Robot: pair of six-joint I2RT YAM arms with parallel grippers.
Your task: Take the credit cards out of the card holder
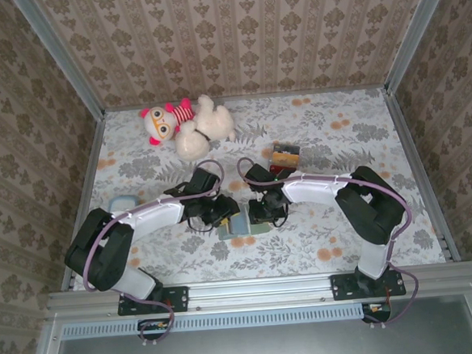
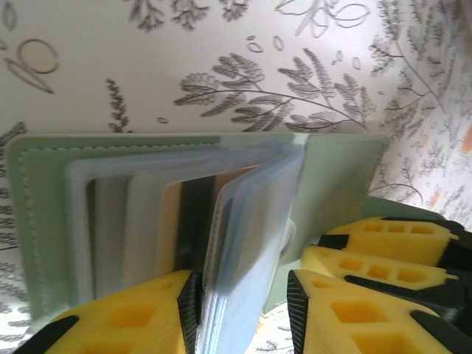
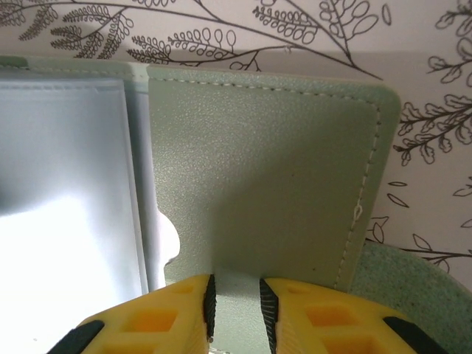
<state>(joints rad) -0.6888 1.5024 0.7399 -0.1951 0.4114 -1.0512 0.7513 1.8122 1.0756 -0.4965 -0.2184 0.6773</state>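
Note:
The card holder [image 1: 238, 223] lies open on the floral table between both arms, grey-green with stitched edges [image 2: 44, 221] and a stack of clear sleeves [image 2: 251, 192]. The credit cards sit inside the sleeves: a tan-yellow one [image 2: 169, 221] and a dark one [image 2: 193, 214] show edge-on. My left gripper [image 2: 243, 295] is open around the raised sleeves. Its left pad touches them and its right pad stands clear. My right gripper [image 3: 236, 291] rests its tips on the holder's right flap [image 3: 280, 162], jaws a narrow gap apart with the cover showing between them. The right gripper's yellow fingers [image 2: 376, 236] lie across that flap.
A teddy bear [image 1: 190, 125] lies at the back of the table. A small red striped box [image 1: 285, 157] stands just behind the right arm. A green textured part of the cover shows at the holder's right edge. A pale blue item [image 1: 123, 203] is at the left. Patterned walls enclose the table.

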